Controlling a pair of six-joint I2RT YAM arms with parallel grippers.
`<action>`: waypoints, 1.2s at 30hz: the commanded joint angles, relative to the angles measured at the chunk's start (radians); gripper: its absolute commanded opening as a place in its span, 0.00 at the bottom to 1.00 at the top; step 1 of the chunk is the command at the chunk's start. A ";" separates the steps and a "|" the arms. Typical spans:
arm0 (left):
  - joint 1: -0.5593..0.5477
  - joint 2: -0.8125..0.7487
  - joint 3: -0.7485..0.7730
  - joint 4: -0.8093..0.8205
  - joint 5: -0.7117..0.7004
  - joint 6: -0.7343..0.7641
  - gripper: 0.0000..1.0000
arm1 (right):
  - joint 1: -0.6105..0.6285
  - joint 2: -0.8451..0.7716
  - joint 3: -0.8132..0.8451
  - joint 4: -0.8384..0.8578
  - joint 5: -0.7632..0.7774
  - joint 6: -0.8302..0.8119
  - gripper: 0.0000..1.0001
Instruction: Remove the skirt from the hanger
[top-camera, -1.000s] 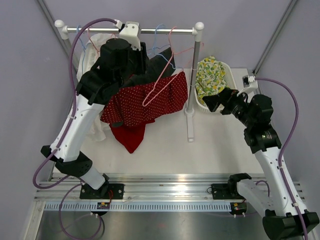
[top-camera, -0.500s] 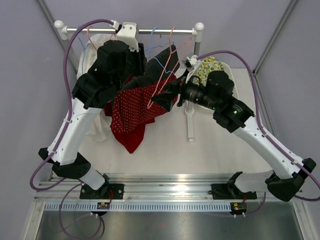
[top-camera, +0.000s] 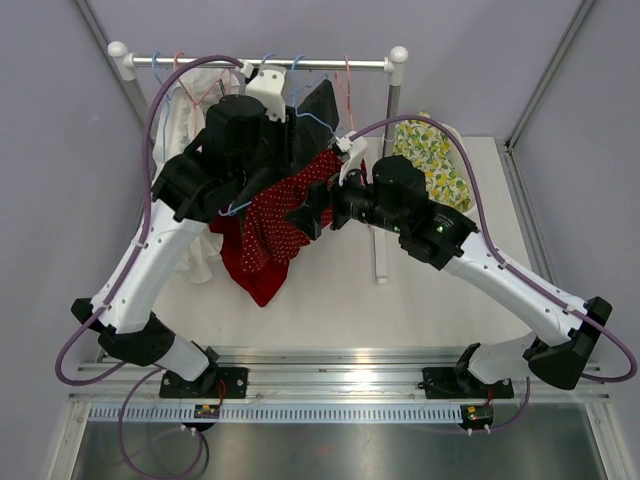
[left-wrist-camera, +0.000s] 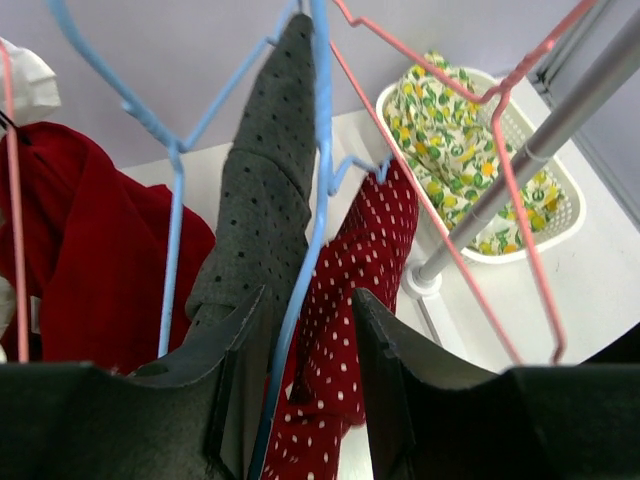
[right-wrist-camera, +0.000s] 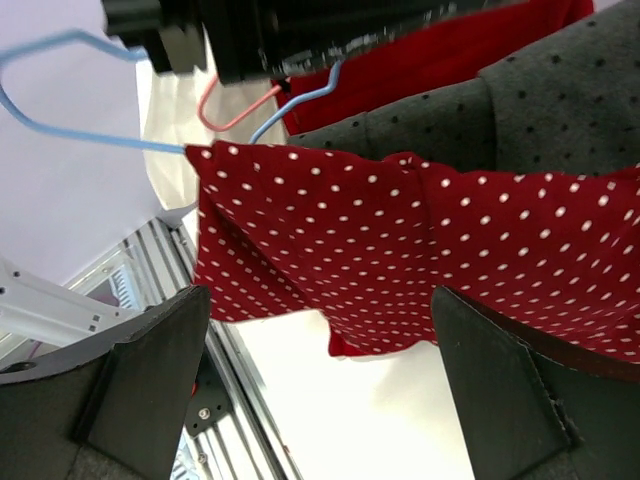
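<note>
The left gripper (left-wrist-camera: 312, 310) was seen with its jaws partly apart, and the wire of the blue hanger (left-wrist-camera: 318, 150) was passed between them, close against one finger; whether that wire was actually pinched could not be told. Just beyond those fingers the red polka-dot skirt (left-wrist-camera: 345, 300) was hung from the hanger, and a grey dotted garment (left-wrist-camera: 262, 190) was laid against the same wire beside it. Farther out on the grey garment's side a plain red garment (left-wrist-camera: 90, 260) was seen, while on the opposite side a pink hanger (left-wrist-camera: 437, 205) was crossed in front of the rack pole (left-wrist-camera: 560, 120). Past that pole, farthest from the fingers, a white basket (left-wrist-camera: 555, 215) was filled with a lemon-print cloth (left-wrist-camera: 450, 130). The right gripper (right-wrist-camera: 318, 300) was spread to its full width and nothing was held in it. The skirt was stretched across its opening just beyond the fingertips, though contact could not be judged, and one upper corner of the skirt was caught on the end of the blue wire. Beyond the skirt the grey garment and the left gripper's dark body were seen. From overhead, both grippers were brought together at the skirt, in front of and below the rail (top-camera: 330, 63).
</note>
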 joint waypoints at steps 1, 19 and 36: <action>-0.005 0.002 -0.023 0.014 0.077 -0.001 0.37 | 0.005 -0.057 -0.017 0.011 0.067 -0.026 0.99; -0.005 0.098 0.080 -0.024 0.128 0.005 0.06 | 0.005 -0.126 -0.117 0.015 0.127 -0.024 0.99; -0.010 0.120 0.336 -0.110 0.053 0.021 0.00 | 0.005 -0.079 -0.111 0.029 0.136 -0.037 0.99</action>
